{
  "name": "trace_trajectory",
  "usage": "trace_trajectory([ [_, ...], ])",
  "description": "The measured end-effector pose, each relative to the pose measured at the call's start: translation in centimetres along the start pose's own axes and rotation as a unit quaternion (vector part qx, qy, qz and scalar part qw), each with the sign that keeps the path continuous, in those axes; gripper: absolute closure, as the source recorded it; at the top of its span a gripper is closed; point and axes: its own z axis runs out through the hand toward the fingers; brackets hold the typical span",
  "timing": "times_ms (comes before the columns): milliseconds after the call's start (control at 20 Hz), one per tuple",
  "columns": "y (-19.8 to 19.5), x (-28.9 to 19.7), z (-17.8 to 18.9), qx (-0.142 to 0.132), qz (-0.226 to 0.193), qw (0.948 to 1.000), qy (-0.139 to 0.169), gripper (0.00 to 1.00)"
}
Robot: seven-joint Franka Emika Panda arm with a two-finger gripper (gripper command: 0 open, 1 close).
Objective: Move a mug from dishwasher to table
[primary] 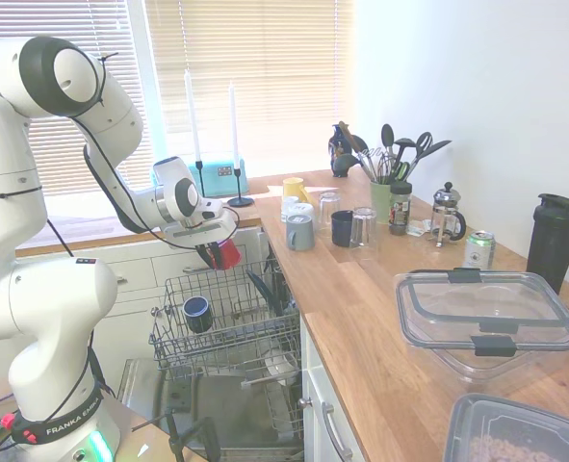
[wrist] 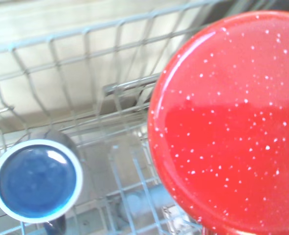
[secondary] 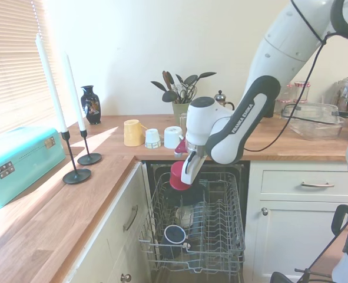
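My gripper [primary: 215, 252] is shut on the red mug [primary: 226, 253], which hangs upside down above the dishwasher [primary: 228, 332] rack, near the rack's back edge. From the other side the mug [secondary: 178, 177] shows below my gripper [secondary: 185, 174], tilted, clear of the rack wires. The speckled red bottom of the mug [wrist: 227, 122] fills much of the wrist view. The wooden table [primary: 361, 298] runs along the right of the dishwasher.
A dark blue mug with a pale rim [primary: 196, 313] sits in the rack. On the table stand several cups [primary: 299, 231], a utensil holder [primary: 382, 197], a French press [primary: 447, 214], a can [primary: 478, 249], a black shaker [primary: 556, 241] and plastic containers [primary: 486, 313]. Two candlesticks [primary: 238, 188] and a teal box [secondary: 17, 162] stand by the window.
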Motion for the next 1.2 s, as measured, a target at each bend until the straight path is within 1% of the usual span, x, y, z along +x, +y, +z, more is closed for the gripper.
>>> trace_trajectory([
  [250, 3.4, 1.4, -3.0, 0.011, 0.032, 0.9994, 0.005, 1.0],
  [450, 7.2, 2.2, -4.4, 0.016, 0.074, 0.9971, 0.008, 1.0],
  [850, 15.6, 3.7, -5.1, 0.027, 0.138, 0.99, -0.008, 1.0],
  [1000, 17.6, 4.2, -5.0, 0.029, 0.157, 0.9871, -0.012, 1.0],
  [1200, 19.1, 5.1, -5.3, 0.027, 0.176, 0.984, -0.017, 1.0],
])
